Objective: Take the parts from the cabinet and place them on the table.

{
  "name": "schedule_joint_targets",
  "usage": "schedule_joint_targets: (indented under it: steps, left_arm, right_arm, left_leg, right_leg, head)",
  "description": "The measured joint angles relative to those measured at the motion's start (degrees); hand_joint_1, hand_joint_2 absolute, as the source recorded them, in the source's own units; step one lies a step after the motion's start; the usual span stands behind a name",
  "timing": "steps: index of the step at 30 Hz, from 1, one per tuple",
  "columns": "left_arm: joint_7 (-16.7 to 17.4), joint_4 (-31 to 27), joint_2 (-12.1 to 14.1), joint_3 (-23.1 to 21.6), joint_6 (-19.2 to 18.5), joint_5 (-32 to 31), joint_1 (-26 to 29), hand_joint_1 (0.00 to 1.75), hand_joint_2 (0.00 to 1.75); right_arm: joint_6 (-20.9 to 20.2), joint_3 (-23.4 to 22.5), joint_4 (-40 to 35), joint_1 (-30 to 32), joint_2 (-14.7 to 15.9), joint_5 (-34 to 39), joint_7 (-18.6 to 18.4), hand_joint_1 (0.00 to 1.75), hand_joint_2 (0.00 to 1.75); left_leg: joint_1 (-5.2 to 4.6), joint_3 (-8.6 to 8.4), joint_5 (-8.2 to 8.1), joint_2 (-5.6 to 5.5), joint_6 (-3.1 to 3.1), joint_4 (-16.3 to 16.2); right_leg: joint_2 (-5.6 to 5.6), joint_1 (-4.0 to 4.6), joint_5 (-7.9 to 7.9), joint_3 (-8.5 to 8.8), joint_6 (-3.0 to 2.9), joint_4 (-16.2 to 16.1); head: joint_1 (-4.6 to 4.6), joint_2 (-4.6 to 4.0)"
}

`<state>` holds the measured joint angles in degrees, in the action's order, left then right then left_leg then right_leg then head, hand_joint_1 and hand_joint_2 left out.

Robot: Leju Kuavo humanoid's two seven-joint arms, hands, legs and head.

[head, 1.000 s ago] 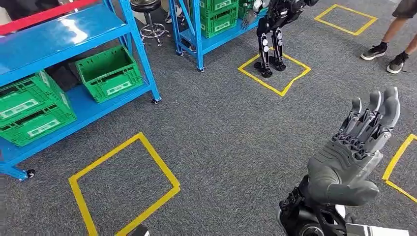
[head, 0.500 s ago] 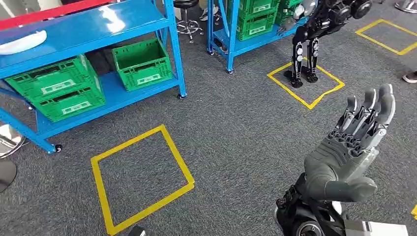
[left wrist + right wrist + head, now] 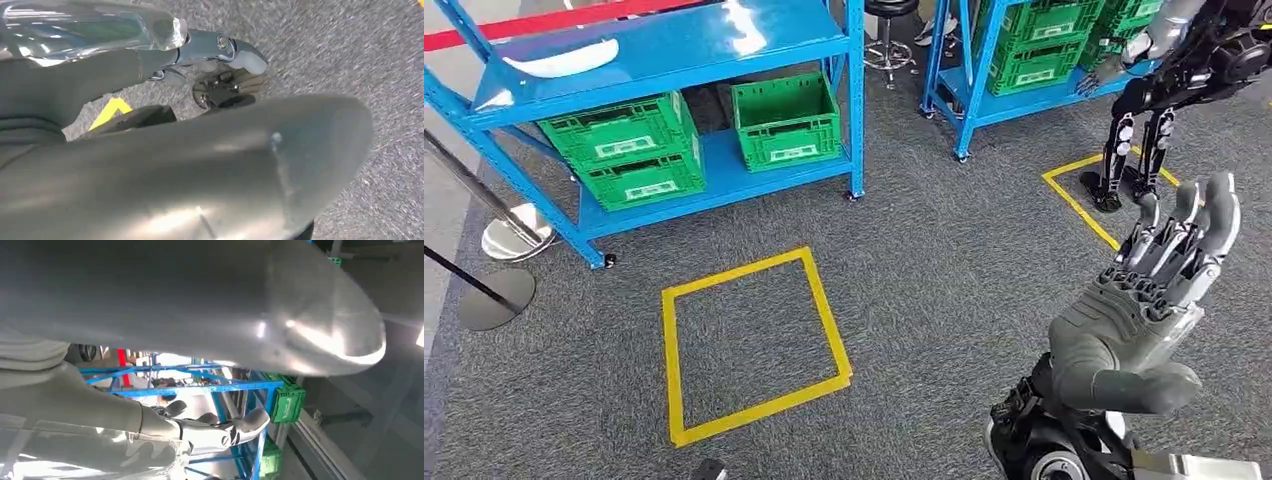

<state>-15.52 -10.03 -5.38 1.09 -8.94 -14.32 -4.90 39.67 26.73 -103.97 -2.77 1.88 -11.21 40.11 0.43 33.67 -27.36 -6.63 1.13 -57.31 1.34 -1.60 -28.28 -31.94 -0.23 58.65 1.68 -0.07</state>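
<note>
head view: right hand [image 3: 1146, 318] raised near right, fingers spread, holding nothing | white part [image 3: 562, 60] on top shelf of blue cabinet [image 3: 724, 178] far left, well apart from the hand | green crates [image 3: 786, 120] on lower shelf | left wrist view: left hand's state cannot be told | right wrist view: blue shelving [image 3: 210, 387]

Ahead of me lies open grey carpet [image 3: 944, 270] around the yellow floor square [image 3: 749, 345]. The blue cabinet [image 3: 664, 60] blocks the far side, its lower shelf crowded by 3 green crates [image 3: 786, 120]. Stanchion bases [image 3: 499, 270] stand left; another robot [image 3: 1164, 90] stands far right.
</note>
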Motion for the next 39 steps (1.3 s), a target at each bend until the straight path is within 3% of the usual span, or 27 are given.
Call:
schedule_joint_targets:
  steps: [1, 2, 4, 5, 6, 8, 9, 10, 14, 15, 16, 17, 19, 20, 21, 22, 24, 25, 29, 30, 31, 32, 33, 35, 36, 37, 39]
  left_arm:
    - [0.0, 0.0, -0.1, 0.0, 0.0, 0.0, -0.2, 0.0, 0.0]
    - [0.0, 0.0, -0.1, 0.0, 0.0, 0.0, -0.3, 0.0, 0.0]
    - [0.0, 0.0, -0.1, 0.0, 0.0, -0.1, -0.4, 0.0, 0.0]
    - [0.0, 0.0, -0.1, 0.0, 0.0, -0.1, -0.3, 0.0, 0.0]
    - [0.0, 0.0, -0.1, 0.0, 0.0, -0.1, -0.2, 0.0, 0.0]
    - [0.0, 0.0, 0.0, 0.0, 0.0, -0.1, -0.2, 0.0, 0.0]
    - [0.0, 0.0, 0.0, 0.0, 0.0, -0.1, -0.3, 0.0, 0.0]
    - [0.0, -0.1, 0.2, 0.0, 0.0, -0.3, -0.5, 0.0, 0.0]
    - [0.2, -0.1, 0.2, 0.0, 0.0, -0.9, -0.7, 0.0, 0.0]
    - [0.2, -0.1, 0.1, 0.0, -0.1, -1.1, -0.7, 0.0, 0.0]
    - [0.2, -0.1, 0.1, 0.0, -0.1, -1.2, -0.9, 0.0, 0.0]
    - [0.2, -0.1, 0.0, 0.0, -0.2, -1.4, -1.2, 0.0, 0.0]
    - [0.3, -0.1, -0.3, 0.2, -0.6, -2.1, -1.2, 0.0, 0.0]
    - [0.4, -0.1, -0.3, 0.4, -0.6, -2.3, -1.0, 0.0, 0.0]
    - [0.5, -0.1, -0.3, 0.5, -0.7, -2.4, -0.9, 0.0, 0.0]
    - [0.7, -0.1, -0.3, 0.7, -0.7, -2.5, -0.9, 0.0, 0.0]
    - [0.8, -0.1, -0.4, 1.0, -0.7, -2.6, -0.9, 0.0, 0.0]
    - [0.9, -0.1, -0.4, 1.1, -0.8, -2.8, -0.9, 0.0, 0.0]
    - [1.1, 0.0, -0.3, 1.4, -0.9, -2.9, -0.6, 0.0, 0.0]
    - [1.1, 0.0, -0.2, 1.5, -0.9, -2.9, -0.6, 0.0, 0.0]
    - [1.0, 0.0, -0.3, 1.6, -0.9, -2.8, -0.5, 0.0, 0.0]
    - [1.0, 0.0, -0.3, 1.7, -0.9, -2.8, -0.7, 0.0, 0.0]
    - [1.0, 0.0, -0.3, 1.7, -0.8, -2.8, -0.9, 0.0, 0.0]
    - [1.0, 0.0, -0.3, 1.7, -0.8, -2.8, -0.8, 0.0, 0.0]
    - [1.0, 0.0, -0.3, 1.7, -0.7, -2.8, -0.7, 0.0, 1.75]
    - [1.0, 0.0, -0.3, 1.8, -0.6, -2.8, -0.6, 0.0, 1.75]
    - [1.0, 0.0, -0.3, 2.0, -0.1, -2.6, -0.6, 0.0, 1.75]
  right_arm:
    - [0.0, 0.0, 0.1, 0.0, -0.2, 0.1, 0.0, 0.0, 0.0]
    - [0.0, 0.0, 0.3, 0.0, -0.2, 0.1, 0.0, 0.0, 0.0]
    - [0.0, 0.0, 0.8, 0.1, -0.2, 0.2, 0.0, 0.0, 0.0]
    - [0.0, 0.0, 0.9, 0.1, -0.2, 0.2, 0.0, 0.0, 0.0]
    - [0.0, 0.0, 1.1, 0.1, -0.2, 0.2, 0.0, 0.0, 0.0]
    - [0.0, -0.1, 1.3, 0.0, -0.3, 0.0, 0.0, 0.0, 0.0]
    - [0.0, -0.2, 1.7, 0.0, -0.4, -1.0, 0.0, 0.0, 0.0]
    - [0.0, -0.7, 2.6, -0.1, -0.8, -2.1, 0.0, 0.0, 0.0]
    - [0.0, -4.1, 16.9, -3.7, -2.4, -3.6, -0.7, 0.0, 0.0]
    - [0.0, -5.8, 23.0, -5.2, -2.9, -3.3, -0.7, 0.0, 0.0]
    - [0.0, -7.2, 29.0, -7.0, -3.0, -2.8, -0.8, 0.0, 0.0]
    - [0.0, -9.0, 35.9, -8.4, -3.1, -2.4, -0.9, 0.0, 0.0]
    - [-0.8, -12.2, 49.0, -10.2, -2.9, -2.1, -2.7, 0.0, 0.0]
    - [-1.3, -13.4, 54.8, -10.8, -2.9, -2.8, -5.4, 0.0, 0.0]
    - [-1.9, -14.3, 60.8, -11.0, -2.9, -4.3, -9.2, 0.0, 0.0]
    - [-2.4, -14.5, 65.2, -11.0, -2.6, -5.8, -14.0, 0.0, 0.0]
    - [-3.3, -14.6, 72.5, -10.6, -2.0, -8.7, -21.9, 0.0, 0.0]
    - [-3.7, -14.6, 75.8, -10.2, -2.0, -9.8, -25.1, 0.0, 0.0]
    - [-5.6, -14.4, 83.4, -8.2, -1.7, -12.4, -32.6, 0.0, 0.0]
    - [-5.9, -14.4, 84.6, -7.9, -1.6, -12.7, -33.5, 0.0, 0.0]
    - [-6.1, -14.4, 85.4, -7.4, -1.3, -12.7, -33.8, 0.0, 0.0]
    - [-6.1, -14.3, 86.4, -6.9, -1.2, -12.8, -34.0, 0.0, 0.0]
    - [-6.2, -14.3, 87.4, -6.2, -1.1, -12.8, -34.2, 0.0, 0.0]
    - [-6.4, -14.3, 88.6, -5.5, -0.7, -12.8, -34.6, 0.0, 0.0]
    - [-6.6, -14.3, 89.1, -5.4, -0.7, -12.8, -35.1, 0.0, 0.0]
    - [-6.6, -14.3, 89.6, -5.2, -0.6, -12.5, -35.5, 0.0, 0.0]
    - [-6.5, -14.4, 90.2, -4.8, -0.5, -11.7, -35.8, 0.0, 0.0]
  left_leg:
    - [-0.3, 1.25, -1.55, 3.16, 0.23, -2.4]
    - [-0.24, 3.35, -3.65, 5.06, 0.39, -6.6]
    - [-0.2, 8.37, -7.38, 6.38, 0.47, -16.4]
    - [-0.2, 9.57, -7.55, 6.37, 0.46, -18.6]
    - [-0.2, 9.19, -6.28, 6.38, 0.35, -17.5]
    - [-0.37, 4.91, -1.93, 7.11, -0.22, -9.2]
    - [-0.82, 1.34, 0.37, 9.1, -0.9, -2.9]
    - [-1.7, -0.26, -0.23, 12.78, -1.59, 0.2]
    - [-1.76, -0.15, -0.01, 10.06, -1.92, 0.5]
    - [-0.73, -1.15, 0.71, 9.14, -2.24, 1.3]
    - [-0.66, -1.34, 0.86, 8.34, -2.49, 1.4]
    - [-0.5, -1.17, 1.05, 7.44, -2.72, 1.3]
    - [-0.39, -0.93, 1.14, 5.12, -2.76, 1.3]
    - [-0.39, -0.94, 1.15, 4.08, -2.77, 1.2]
    - [-0.39, -1.0, 1.14, 3.1, -2.76, 1.2]
    - [-0.35, -1.04, 1.1, 1.98, -2.7, 1.1]
    - [-0.16, -1.11, 0.81, 0.17, -2.29, 0.7]
    - [-0.14, -0.99, 0.62, -0.59, -1.9, 0.6]
    - [-0.2, -0.15, 0.64, -2.21, -1.27, 0.4]
    - [-0.2, -0.01, 0.26, -1.78, -1.01, 0.2]
    - [-0.7, 0.61, -0.7, 2.67, -0.67, -1.2]
    - [-0.68, 2.17, -2.55, 5.0, -0.44, -4.5]
    - [-0.55, 4.83, -5.02, 6.1, -0.34, -9.7]
    - [-0.37, 9.3, -7.85, 6.41, -0.28, -18.2]
    - [-0.35, 9.76, -7.37, 6.48, -0.35, -18.8]
    - [-0.37, 8.7, -5.6, 6.6, -0.55, -16.5]
    - [-0.74, 3.06, -0.87, 7.72, -1.36, -5.9]
  right_leg:
    - [-0.67, 0.01, -0.13, 0.06, -0.5, 0.0]
    - [-1.31, 0.16, -0.17, 0.01, -0.63, 0.0]
    - [-2.98, 0.38, -0.32, -0.04, -0.86, 0.0]
    - [-3.74, 0.44, -0.39, -0.02, -0.91, 0.0]
    - [-4.51, 0.54, -0.46, 0.05, -0.94, 0.0]
    - [-5.79, 0.77, -0.66, 0.31, -0.91, 0.0]
    - [-6.5, 0.89, -0.82, 0.58, -0.85, 0.0]
    - [-7.0, 1.11, -1.06, 0.82, -0.58, 0.0]
    - [-9.14, 1.31, -1.28, 1.72, 0.42, -0.6]
    - [-8.74, 1.14, -1.64, 1.67, 0.85, -0.3]
    - [-5.27, 1.09, -2.55, 1.45, 1.19, 1.1]
    - [-3.1, 1.01, -4.41, -0.19, 1.46, 4.6]
    - [-1.94, 1.0, -8.18, -5.06, 1.81, 14.1]
    - [-1.87, 1.0, -8.48, -6.69, 1.82, 16.9]
    - [-1.79, 1.0, -7.47, -7.08, 1.68, 16.7]
    - [-1.65, 1.0, -5.12, -6.1, 1.5, 13.6]
    - [-0.21, 0.82, 0.84, -1.95, 1.43, 2.7]
    - [1.99, 0.51, 0.16, -0.87, 1.62, 0.4]
    - [0.83, 1.04, 0.39, -0.75, 0.45, 0.2]
    - [0.23, 0.53, 0.47, -0.6, 0.02, -0.1]
    - [-0.22, 0.62, 0.35, -0.45, -0.44, -0.1]
    - [-0.8, 0.72, 0.25, -0.39, -0.73, -0.1]
    - [-1.66, 0.85, 0.13, -0.37, -0.9, -0.1]
    - [-3.26, 0.98, -0.03, -0.39, -1.1, -0.1]
    - [-3.89, 1.08, -0.12, -0.34, -1.11, -0.1]
    - [-4.52, 1.22, -0.25, -0.22, -1.12, -0.1]
    - [-5.85, 1.57, -0.53, 0.24, -1.07, -0.1]
  head:
    - [0.73, 0.0]
    - [0.95, 0.0]
    - [0.94, 0.0]
    - [0.99, 0.0]
    - [0.97, 0.0]
    - [0.97, 0.0]
    - [0.99, 0.0]
    - [0.88, 0.0]
    - [0.92, 0.0]
    - [0.95, 0.0]
    - [0.61, 0.0]
    - [0.58, 0.0]
    - [0.16, 0.0]
    - [0.13, 0.0]
    - [0.13, 0.0]
    - [0.09, 0.0]
    - [0.05, 0.0]
    - [0.11, 0.0]
    - [0.07, 0.0]
    - [0.09, 0.0]
    - [0.18, 0.0]
    - [0.88, 0.0]
    - [0.84, 0.0]
    - [0.9, 0.0]
    - [0.88, 0.0]
    - [0.9, 0.0]
    - [0.9, 0.0]
